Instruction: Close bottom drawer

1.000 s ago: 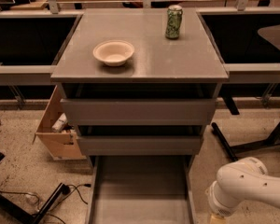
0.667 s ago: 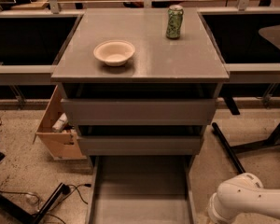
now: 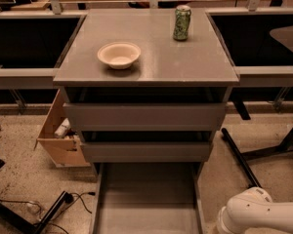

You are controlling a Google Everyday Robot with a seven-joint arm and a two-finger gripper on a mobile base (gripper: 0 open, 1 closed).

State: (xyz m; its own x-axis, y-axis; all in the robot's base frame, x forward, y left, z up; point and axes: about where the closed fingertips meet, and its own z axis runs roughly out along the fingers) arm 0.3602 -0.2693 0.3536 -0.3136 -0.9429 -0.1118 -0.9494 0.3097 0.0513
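The bottom drawer [image 3: 146, 199] of the grey cabinet [image 3: 146, 72] stands pulled far out toward me, a long shallow grey tray that runs off the lower edge of the view. Its front is out of view. The two wider drawer fronts above it, the top one [image 3: 145, 116] and the middle one [image 3: 146, 151], are nearly shut. Only a white rounded part of my arm [image 3: 259, 213] shows at the bottom right, just right of the open drawer. My gripper is out of view.
A white bowl [image 3: 118, 54] and a green can [image 3: 182, 22] stand on the cabinet top. A tan wooden box [image 3: 58, 135] leans on the floor left of the cabinet. Black stand legs [image 3: 244, 160] lie at right, cables [image 3: 53, 208] at bottom left.
The white arm has sunk lower toward the bottom right corner. The drawer has not moved.
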